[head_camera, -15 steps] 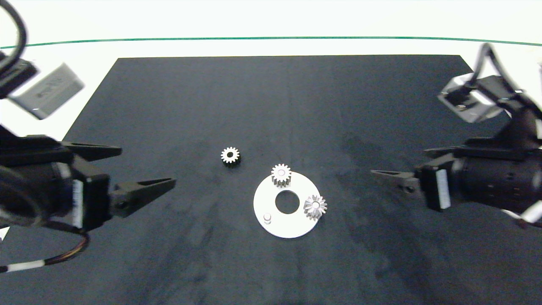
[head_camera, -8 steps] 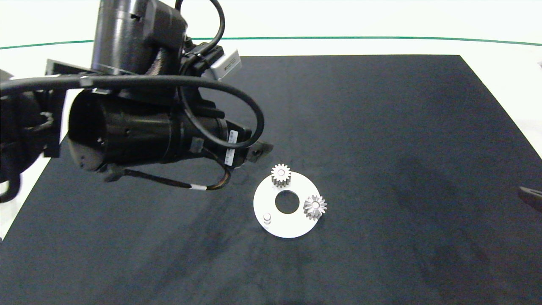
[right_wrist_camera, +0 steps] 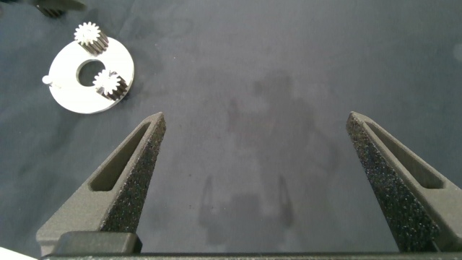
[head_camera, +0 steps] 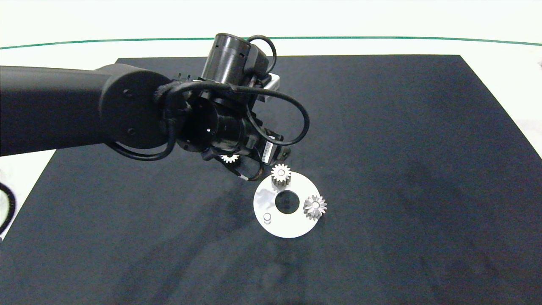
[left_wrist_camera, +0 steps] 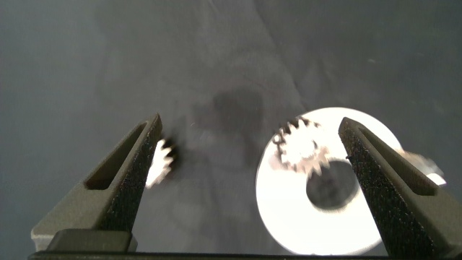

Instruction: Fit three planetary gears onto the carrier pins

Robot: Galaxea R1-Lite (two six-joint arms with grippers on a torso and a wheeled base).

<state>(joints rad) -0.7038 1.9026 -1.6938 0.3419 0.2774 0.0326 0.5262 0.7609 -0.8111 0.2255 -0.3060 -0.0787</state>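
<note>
The left gripper (left_wrist_camera: 249,126) hangs over the loose gear (head_camera: 230,158) left of the disc (head_camera: 271,228), fingers spread wide; the gear seems to sit just beside one finger (left_wrist_camera: 126,173), off centre.

Bright overhead light washes out the table edge (head_camera: 381,21); the left wrist view is motion-blurred.

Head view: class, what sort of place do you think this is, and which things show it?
Probably a robot test bench or lab: a black mat on a white table, a white disc with small gears, and the left gripper above them.
</note>
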